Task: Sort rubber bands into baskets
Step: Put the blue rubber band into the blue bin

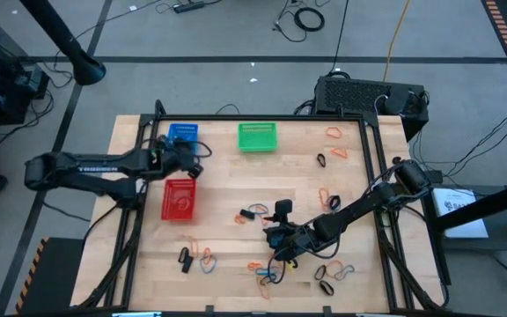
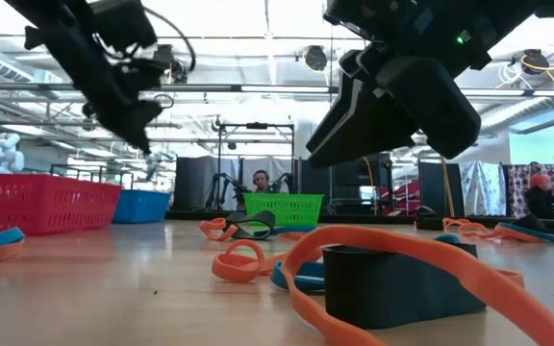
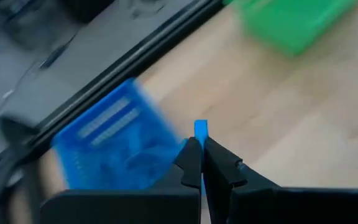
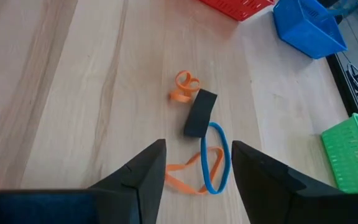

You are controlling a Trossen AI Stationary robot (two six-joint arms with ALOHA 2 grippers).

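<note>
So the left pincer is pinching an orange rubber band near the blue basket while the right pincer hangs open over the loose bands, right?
Not quite: the rubber band pinched in the left pincer is blue, not orange, as the left wrist view shows. The rest holds: it is near the blue basket, and the right pincer hangs open over the loose bands.

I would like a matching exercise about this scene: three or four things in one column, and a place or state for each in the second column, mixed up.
Things:
1. left gripper
2. right gripper
3. green basket
4. red basket

Places or states:
a. open, above a blue band, an orange band and a black band
b. at the far edge, no arm near it
c. shut on a blue band, by the blue basket
d. nearer than the blue basket

Pairs: 1-c, 2-a, 3-b, 4-d
</note>
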